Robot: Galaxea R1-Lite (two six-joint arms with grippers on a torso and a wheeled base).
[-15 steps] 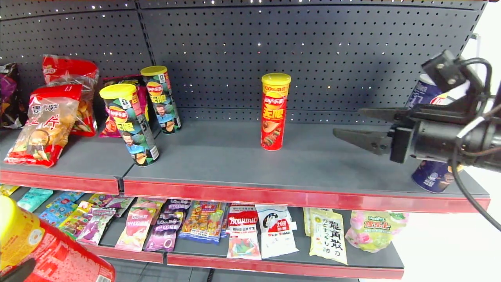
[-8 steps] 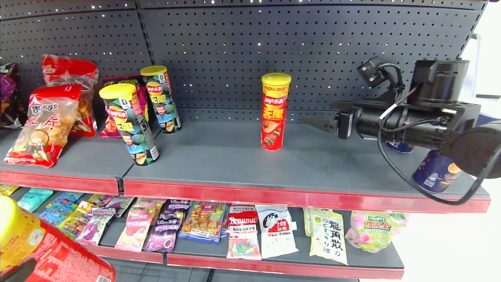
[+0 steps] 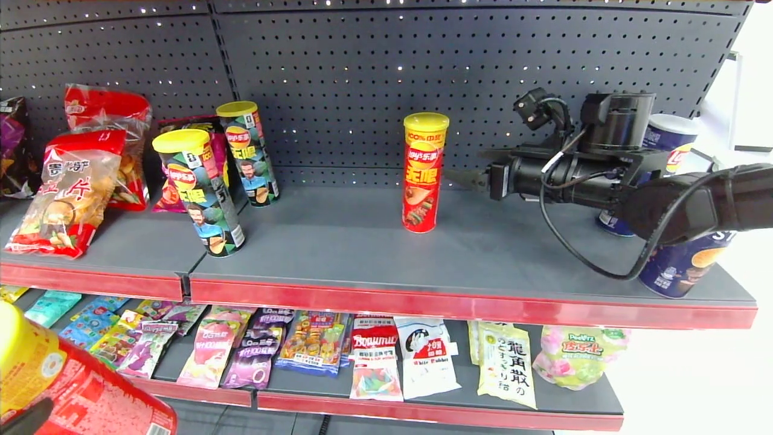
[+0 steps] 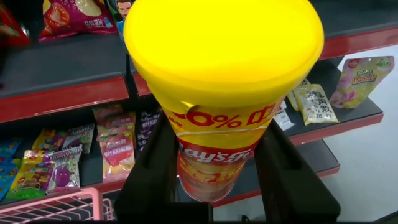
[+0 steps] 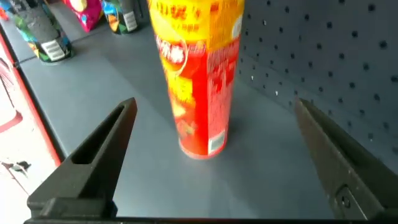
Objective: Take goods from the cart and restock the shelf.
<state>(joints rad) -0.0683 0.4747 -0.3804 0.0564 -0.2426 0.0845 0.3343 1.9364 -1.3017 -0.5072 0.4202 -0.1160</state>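
Observation:
A red chip can (image 3: 424,172) with a yellow lid stands upright mid-shelf on the grey upper shelf (image 3: 471,305). My right gripper (image 3: 472,174) is open, level with the can's middle and just to its right, not touching it. In the right wrist view the same can (image 5: 199,74) stands ahead of the gripper (image 5: 214,177), between the lines of its two spread fingers (image 5: 93,168). At the lower left my left gripper (image 4: 221,180) is shut on a second red can (image 4: 217,112) with a yellow lid, held below the shelf (image 3: 78,393).
Two dark-patterned cans (image 3: 199,190) and snack bags (image 3: 66,193) fill the shelf's left part. Blue cans (image 3: 682,266) stand at its right end, behind my right arm. Candy bags (image 3: 374,356) line the lower shelf. A pink cart corner (image 4: 56,205) lies below.
My right arm has swung left along the shelf, bringing its open gripper from the right end up beside the red can. The left arm and its can have not moved.

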